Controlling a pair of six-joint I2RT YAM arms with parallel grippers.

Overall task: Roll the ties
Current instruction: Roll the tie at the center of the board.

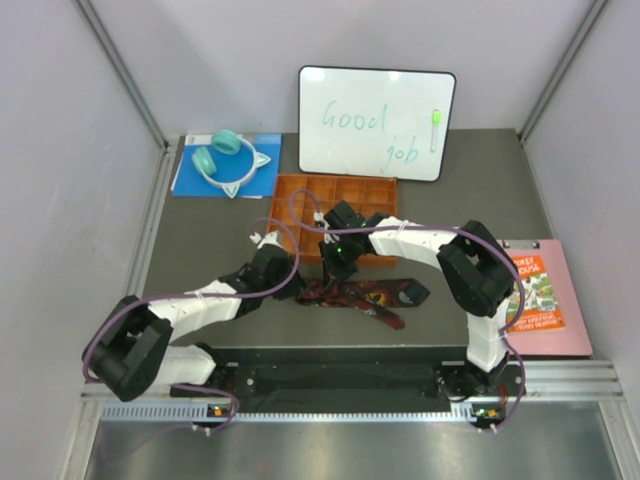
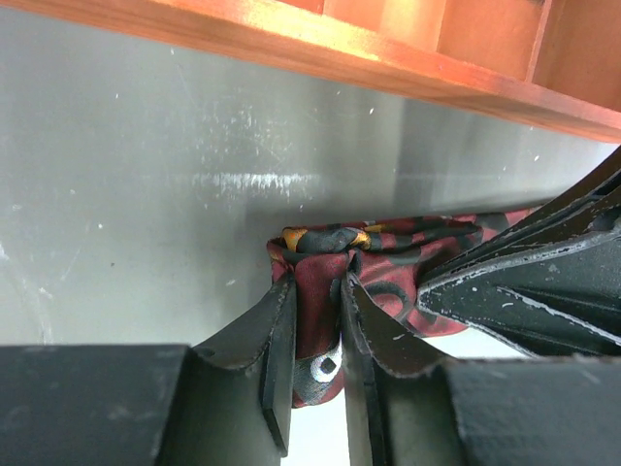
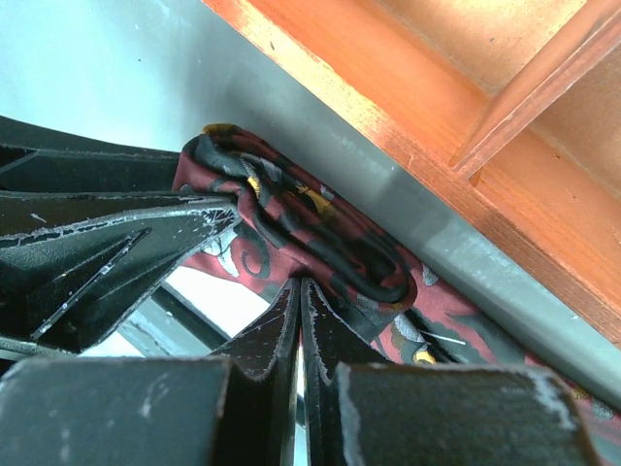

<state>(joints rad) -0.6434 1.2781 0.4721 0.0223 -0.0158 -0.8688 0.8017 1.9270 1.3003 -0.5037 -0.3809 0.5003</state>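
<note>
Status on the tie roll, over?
Left gripper pinching a bunched fold of the tie. Right gripper shut on it alongside. Most of it lies unrolled on the table. Orange tray close beyond, not touching.

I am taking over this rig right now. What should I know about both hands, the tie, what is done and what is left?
Left hand: closed on a bunched fold at one end of the tie.
Right hand: shut, tips against the same fold; I cannot tell whether it pinches cloth.
Tie: on the table, just in front of the orange tray, most of it lying unrolled.
Done: only a first fold at one end.
Left: roll the whole tie into a coil.
</note>
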